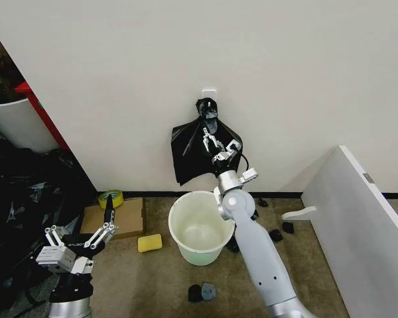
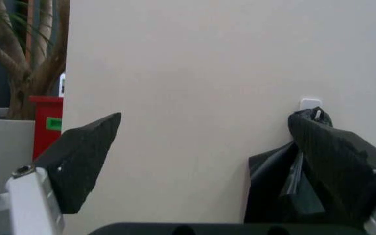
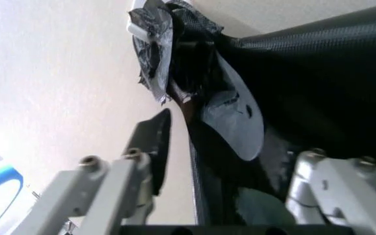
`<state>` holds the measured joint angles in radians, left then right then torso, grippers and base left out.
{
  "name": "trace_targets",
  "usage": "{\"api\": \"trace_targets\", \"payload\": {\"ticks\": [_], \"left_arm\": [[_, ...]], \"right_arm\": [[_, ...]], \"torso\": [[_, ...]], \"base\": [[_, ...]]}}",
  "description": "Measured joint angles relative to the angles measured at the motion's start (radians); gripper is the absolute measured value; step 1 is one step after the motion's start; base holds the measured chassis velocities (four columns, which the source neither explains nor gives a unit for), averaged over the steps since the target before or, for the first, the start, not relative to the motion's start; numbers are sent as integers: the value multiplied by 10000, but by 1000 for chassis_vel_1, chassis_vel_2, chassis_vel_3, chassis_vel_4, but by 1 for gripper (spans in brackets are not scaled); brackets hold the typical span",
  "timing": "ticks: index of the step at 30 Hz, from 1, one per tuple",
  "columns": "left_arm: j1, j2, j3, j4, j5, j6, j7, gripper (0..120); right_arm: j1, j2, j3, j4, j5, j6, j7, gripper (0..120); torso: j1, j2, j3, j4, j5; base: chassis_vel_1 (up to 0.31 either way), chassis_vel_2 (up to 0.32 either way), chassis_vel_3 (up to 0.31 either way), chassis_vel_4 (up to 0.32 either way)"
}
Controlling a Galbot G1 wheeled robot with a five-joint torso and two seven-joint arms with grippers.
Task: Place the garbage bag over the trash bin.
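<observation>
- Head view: nearest the camera, at the lower left, the left gripper (image 1: pixel 79 233) is held high above the floor with its pale fingers spread apart and nothing between them. It is seen beside a flat brown cardboard box (image 1: pixel 116 218) that carries a roll of yellow tape (image 1: pixel 111 198); a yellow sponge (image 1: pixel 149 243) lies on the carpet just beyond.
- The round white plastic trash bin (image 1: pixel 200 227) stands upright and unlined on the floor at the foot of the wall, its mouth bare.
- The right arm rises from the lower right, passes just beside the bin's rim and reaches up to the wall. The right gripper (image 1: pixel 214 145) is against the thin, glossy black plastic garbage bag (image 1: pixel 189 149), which hangs from a small white wall hook (image 1: pixel 209 93) directly above the bin, well clear of its rim.
- A loose heap of black plastic sheeting (image 1: pixel 20 192) lies at the left; a white board (image 1: pixel 358 218) leans at the right.
- Left wrist view: one dark finger pad (image 2: pixel 83 156) stands apart from the other side, jaws released. The bag (image 2: pixel 318 171) hangs on the hook (image 2: pixel 310 103) farther off.
- Right wrist view: the right gripper's (image 3: pixel 230 171) fingers (image 3: pixel 152 147) straddle a fold of the black bag (image 3: pixel 305 88), jaws parted with plastic between them; whether they pinch it cannot be told.
</observation>
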<state>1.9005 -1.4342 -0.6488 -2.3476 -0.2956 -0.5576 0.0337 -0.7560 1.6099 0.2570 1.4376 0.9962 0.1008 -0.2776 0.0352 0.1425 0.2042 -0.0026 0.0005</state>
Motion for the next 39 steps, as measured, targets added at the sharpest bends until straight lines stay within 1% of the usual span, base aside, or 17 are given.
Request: {"api": "trace_targets", "payload": {"ticks": [1, 2, 3, 9, 10, 12, 18, 22, 24, 25, 32, 33, 38, 39], "left_arm": [[6, -2, -1, 5, 4, -13, 0, 100], [6, -2, -1, 5, 4, -13, 0, 100], [18, -4, -5, 12, 7, -26, 0, 100], [23, -46, -15, 73, 12, -133, 2, 100], [23, -46, -15, 73, 12, -133, 2, 100], [18, -56, -8, 81, 20, -152, 5, 100], [-61, -21, -16, 115, 6, -166, 6, 100], [-162, 10, -5, 156, -58, -166, 4, 100], [-214, 79, -15, 158, -156, -159, 4, 100], [-214, 79, -15, 158, -156, -159, 4, 100], [-381, 200, -7, 212, -322, -120, 3, 100], [-381, 200, -7, 212, -322, -120, 3, 100], [-456, 273, -2, 253, -394, -102, 4, 100], [-456, 273, -2, 253, -394, -102, 4, 100]], "right_arm": [[19, 0, 14, -15, -16, 6, -15, 35], [19, 0, 14, -15, -16, 6, -15, 35], [46, -2, 34, -37, -42, 18, -39, 32], [81, -5, 58, -48, -117, 58, -135, 5], [81, -5, 58, -48, -117, 58, -135, 5], [73, -7, 69, -36, -120, 64, -191, 0], [-21, -15, 70, 56, -235, 110, -260, 0], [-429, -242, -144, 460, -308, 180, -263, 0], [-881, -484, -381, 807, -465, 255, -391, 0], [-881, -484, -381, 807, -465, 255, -391, 0], [-2320, -1064, -915, 1849, -1232, 480, -870, 0], [-2320, -1064, -915, 1849, -1232, 480, -870, 0], [-3224, -1626, -1329, 2450, -1941, 772, -1181, 0], [-3224, -1626, -1329, 2450, -1941, 772, -1181, 0]], "torso": [[0, 0, 0, 0, 1], [0, 0, 0, 0, 1], [0, 0, 0, 0, 0], [0, 0, 0, 0, 0], [0, 0, 0, 0, 0], [0, 0, 0, 0, 0], [0, 0, 0, 0, 0], [0, 0, -1, 1, 0], [0, 0, -1, -1, 0], [0, 0, -1, -1, 0], [-1, 0, -1, 0, 1], [-1, 0, -1, 0, 1], [-2, 1, -2, -1, 1], [-2, 1, -2, -1, 1]], "base": [[0, 0, 0, 0], [0, 0, 0, 0], [0, 0, 0, 0], [0, 0, 0, 0], [0, 0, 0, 0], [0, 0, 0, 0], [0, 0, 0, 0], [0, 0, 0, 0], [0, 0, 0, 0], [0, 0, 0, 0], [0, 0, 0, 0], [0, 0, 0, 0], [0, 0, 0, 0], [0, 0, 0, 0]]}}
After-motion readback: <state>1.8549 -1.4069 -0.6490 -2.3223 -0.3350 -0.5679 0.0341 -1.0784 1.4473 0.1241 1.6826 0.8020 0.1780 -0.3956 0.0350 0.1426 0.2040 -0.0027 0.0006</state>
